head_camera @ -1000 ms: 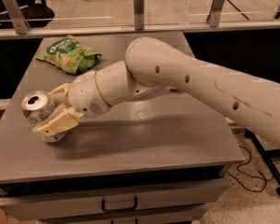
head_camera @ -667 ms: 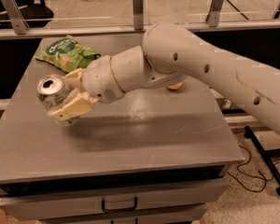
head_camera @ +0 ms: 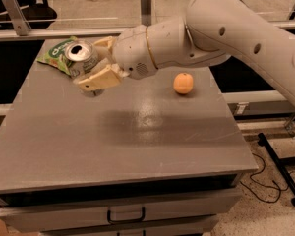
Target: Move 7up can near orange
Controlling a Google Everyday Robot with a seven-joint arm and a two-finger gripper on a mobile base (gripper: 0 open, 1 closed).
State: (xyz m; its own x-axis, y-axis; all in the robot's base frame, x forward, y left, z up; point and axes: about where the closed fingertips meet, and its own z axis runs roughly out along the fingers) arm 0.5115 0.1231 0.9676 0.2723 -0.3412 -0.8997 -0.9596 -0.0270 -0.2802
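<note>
The 7up can (head_camera: pixel 81 57) is a small silver can with its opened top showing. My gripper (head_camera: pixel 93 65) is shut on it and holds it in the air above the far left part of the grey table (head_camera: pixel 137 146). One tan finger (head_camera: pixel 96 78) runs across the front of the can, the other lies behind it. The orange (head_camera: pixel 183 83) sits on the table to the right of the can, about a third of the table's width away. My white arm reaches in from the upper right, above the orange.
A flat green snack bag (head_camera: pixel 56 53) lies at the table's far left corner, partly behind the can. A glass rail with metal posts (head_camera: pixel 145 4) runs behind the table. Drawers (head_camera: pixel 125 214) sit below the front edge. Cables lie on the floor at the right.
My gripper has lifted the can off the left side of the table and carried it up and to the right, toward the orange, which the arm hid before.
</note>
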